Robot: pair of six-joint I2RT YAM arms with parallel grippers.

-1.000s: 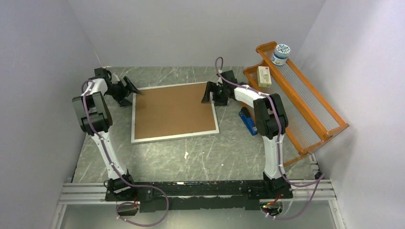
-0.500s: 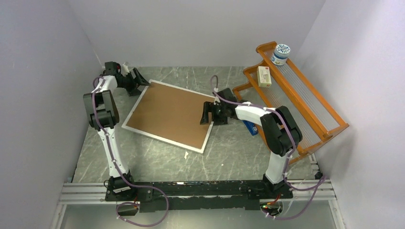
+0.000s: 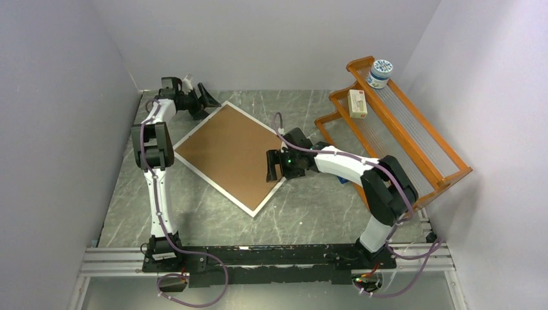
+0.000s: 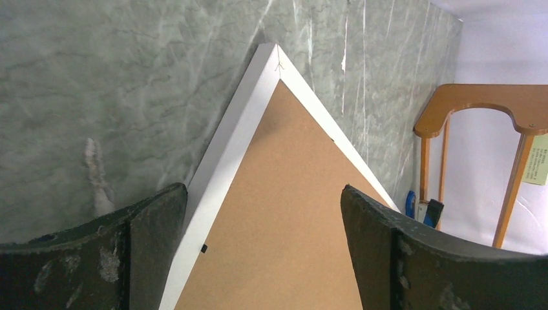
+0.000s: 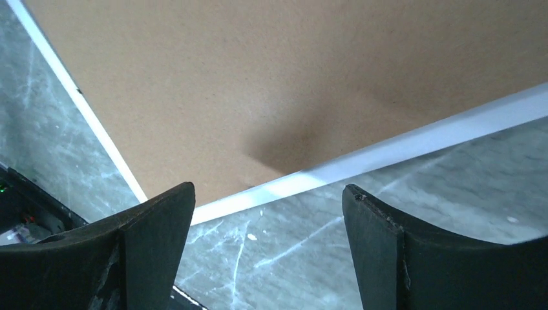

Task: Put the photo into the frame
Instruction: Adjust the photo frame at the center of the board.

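**Left tool** (image 3: 207, 98): fingers (image 4: 129, 252) spread wide, nothing clamped. It sits at the far corner of the frame. In the wrist view a corner of the frame points away between the fingers. The white rim runs just beside the left-hand finger; whether they touch cannot be told.

**Right tool** (image 3: 274, 166): fingers (image 5: 148, 245) spread wide, nothing held. It hangs over the right-hand edge of the frame, near its right corner. In the wrist view the rim crosses the gap between the fingers, and a soft shadow falls on the board just inside it.

**Frame** (image 3: 214, 184): large rectangle with a thin white rim. It lies back up on the desk between the two tools, turned diamond-wise. One corner faces the far wall and one faces the arm bases.

**Backing board** (image 3: 226, 152): plain brown. It fills the frame inside the rim, uppermost.

**Desk** (image 3: 304, 213): grey-green marbled top, bare around the frame on every side.

**Blue object** (image 3: 347, 179): on the desk right of the frame, mostly hidden under the right arm. Its kind cannot be told.

**Rack** (image 3: 388, 140): orange wood, two ribbed tiers. It stands right of the frame, well apart from it.

**Box** (image 3: 357, 103): small and cream. It sits on the rack's lower tier, on the side towards the frame.

**Jar** (image 3: 380, 72): round, with a blue-and-white lid. It sits at the rack's far end, beyond the box from the frame.
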